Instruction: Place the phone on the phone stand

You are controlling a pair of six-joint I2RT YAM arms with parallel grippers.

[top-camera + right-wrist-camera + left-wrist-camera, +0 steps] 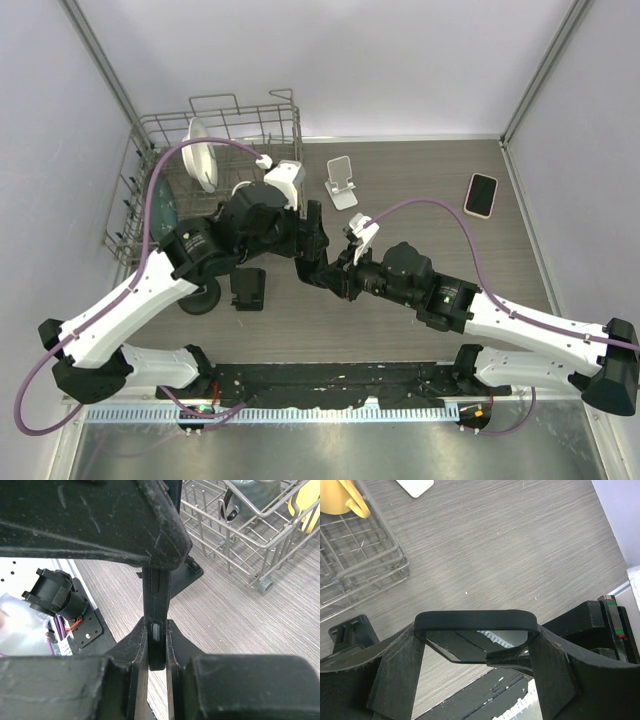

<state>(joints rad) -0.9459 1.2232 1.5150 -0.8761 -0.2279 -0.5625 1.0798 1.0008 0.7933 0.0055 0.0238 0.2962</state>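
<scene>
- Currently the step in hand looks like a handover: the black phone (475, 642) is held in the air over the middle of the table (430, 180), gripped by both arms at once.
- Seen from its wrist camera, the left gripper (475, 652) is clamped across the phone's width, one finger on each long edge, with the dark glass facing the camera.
- The right gripper (156, 650) pinches the same phone edge-on, its two fingers pressed on the front and back faces.
- Both arms reach inward and meet near the table's centre, with wrists bent toward each other and elbows out to the sides.
- The white phone stand (342, 182) sits empty farther back, just beside the dish rack (215, 150) and apart from both grippers.
- A second phone (481, 194) lies flat near the far right corner, untouched.
- Next, I judge that one claw must let go while the other stays firm; the phone must then be carried back to the stand and tilted to lean on its rest.
</scene>
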